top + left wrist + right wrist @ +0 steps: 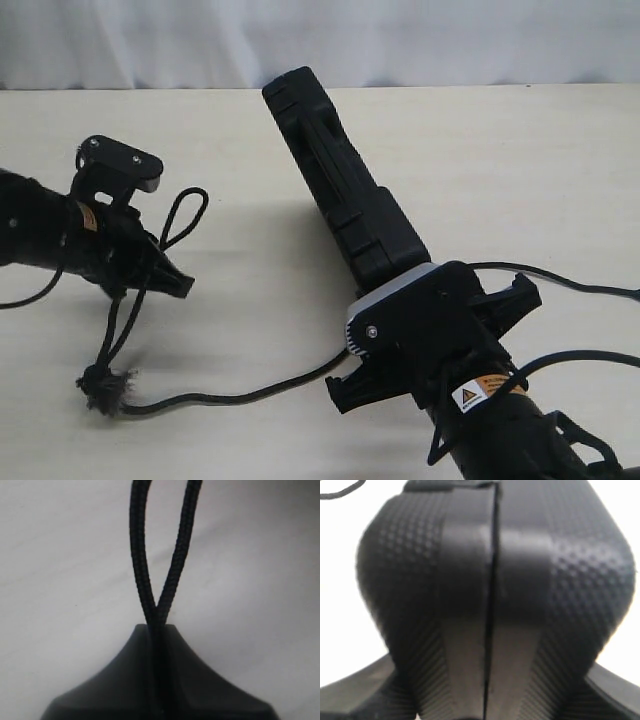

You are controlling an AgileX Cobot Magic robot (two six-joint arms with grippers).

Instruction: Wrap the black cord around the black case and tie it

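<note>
Black cord (141,570) pinched in left fingers (120,680); right fingers (350,697) clamp black case (340,190).

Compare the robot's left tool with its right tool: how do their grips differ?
The left tool pinches a doubled loop of the thin black braided cord; the right tool clamps the flat matte black plastic case. The left tool's jaws are nearly together; the right tool's stand wide around the case's end. Shared: both are black and each holds something.
</note>
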